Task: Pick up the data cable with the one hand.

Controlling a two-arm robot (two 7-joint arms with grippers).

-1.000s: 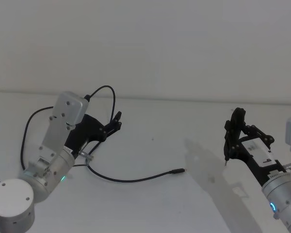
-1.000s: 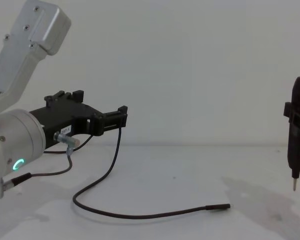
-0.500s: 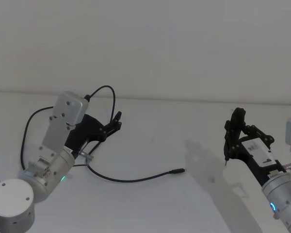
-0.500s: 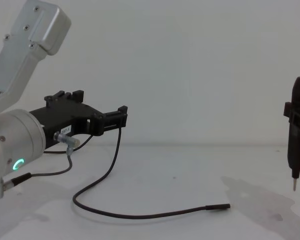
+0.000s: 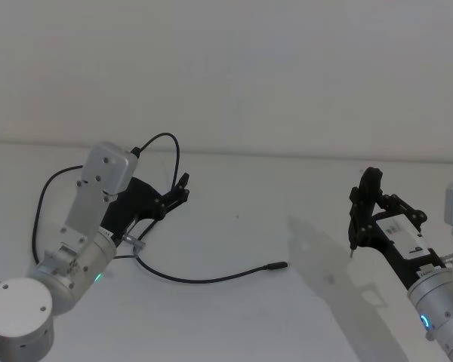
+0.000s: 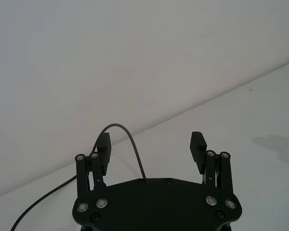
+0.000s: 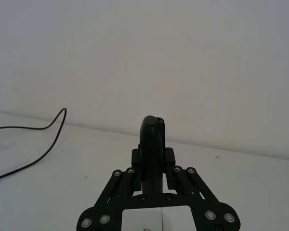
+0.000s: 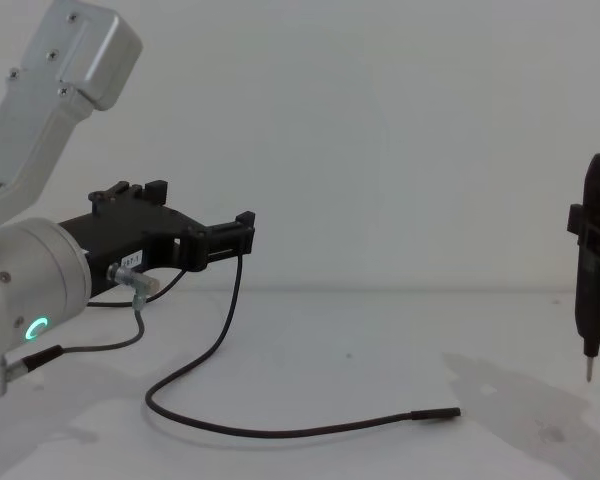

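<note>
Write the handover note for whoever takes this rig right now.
The left gripper: jaws open, raised above the table on the left, with the data cable passing behind and below them, not between them.
The right gripper: shut on a pen-like tool, hanging at the right, apart from the cable.
Cable: one stretch rises to the left gripper, the rest curves over the table, and the plug tip lies on it.
Done: jaws brought near the cable. Left: place them around it, close and lift.
</note>
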